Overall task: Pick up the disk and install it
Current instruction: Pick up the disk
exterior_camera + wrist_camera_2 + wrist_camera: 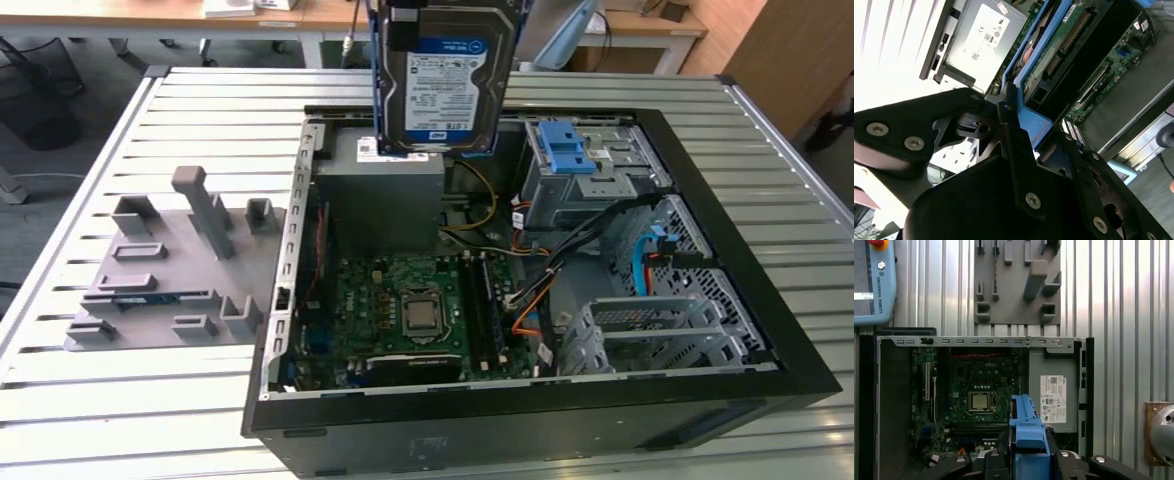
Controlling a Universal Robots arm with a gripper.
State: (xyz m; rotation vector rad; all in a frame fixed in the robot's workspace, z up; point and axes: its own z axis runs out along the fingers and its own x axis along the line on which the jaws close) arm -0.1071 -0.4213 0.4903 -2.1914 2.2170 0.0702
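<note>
The disk (445, 75), a silver hard drive with a blue-and-white label and blue side rails, hangs upright in the air over the back of the open computer case (747, 250), above the grey power supply (380, 190). My gripper (1004, 107) is shut on the disk's blue rail (1034, 120), with black fingers (1014, 145) on either side of it. In the first wrist view the blue rail (1029, 435) stands out from between the gripper (1028, 460), with the motherboard (979, 390) and the power supply (1053, 390) beyond it.
Inside the case, a metal drive cage with a blue latch bracket (567, 150) sits at the exterior view's right, with cables and a second cage (654, 330) nearer the front. A grey holder block (174, 260) lies on the slatted table (134, 400). A pendant (871, 285) rests beside the case.
</note>
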